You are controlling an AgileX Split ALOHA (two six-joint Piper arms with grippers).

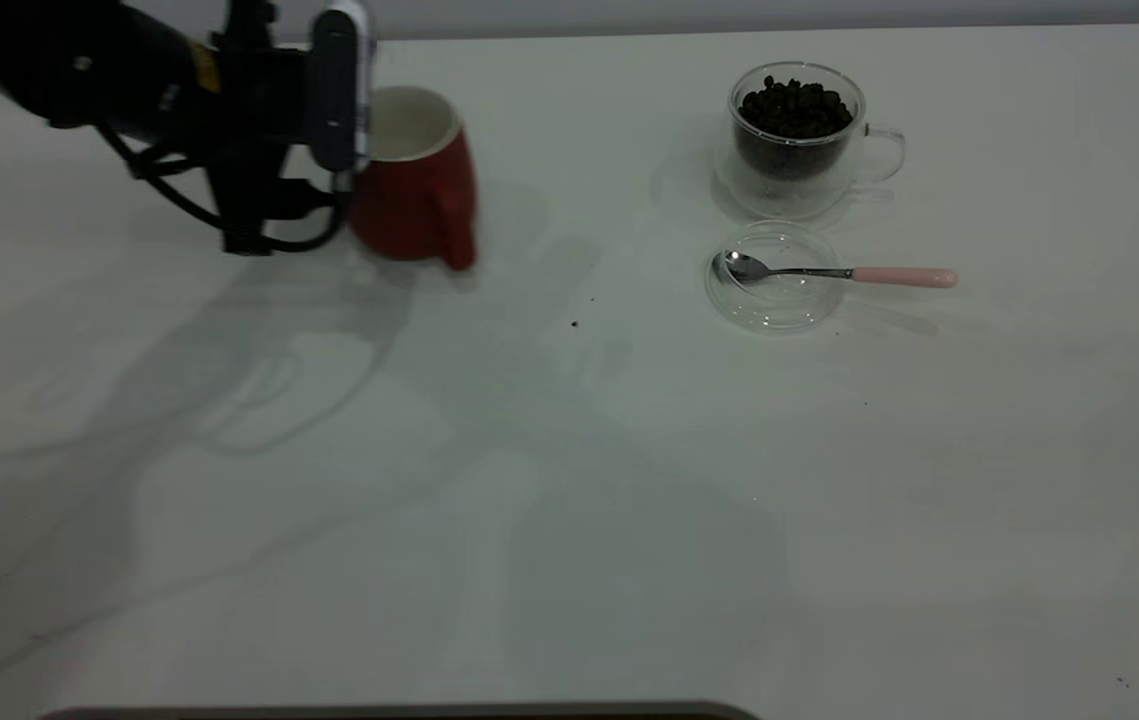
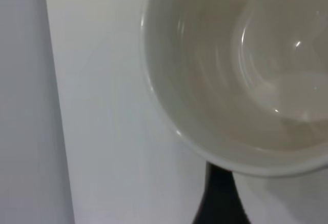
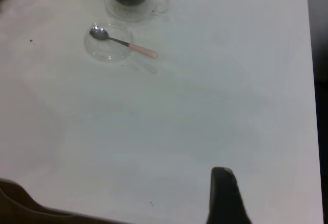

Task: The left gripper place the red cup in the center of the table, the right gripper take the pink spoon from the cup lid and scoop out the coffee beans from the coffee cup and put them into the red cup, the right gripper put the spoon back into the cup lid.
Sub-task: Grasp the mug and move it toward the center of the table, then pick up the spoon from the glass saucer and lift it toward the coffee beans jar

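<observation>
The red cup (image 1: 419, 195), white inside, stands at the far left of the table, with my left gripper (image 1: 354, 180) open at its rim. The left wrist view looks down into the red cup (image 2: 220, 80), and a dark fingertip (image 2: 219, 198) lies just outside its rim. A glass coffee cup (image 1: 797, 135) full of coffee beans stands at the far right. In front of it lies the clear cup lid (image 1: 777, 290), with the pink spoon (image 1: 849, 273) bowl-down in it and its handle sticking out to the right. My right gripper (image 3: 225, 196) hovers well back from the lid (image 3: 107, 49) and spoon (image 3: 128, 44).
A few dark specks (image 1: 574, 323) lie on the white table (image 1: 569, 500) near its middle. The table's right edge (image 3: 310, 80) shows in the right wrist view. A dark strip (image 1: 399, 712) runs along the near edge.
</observation>
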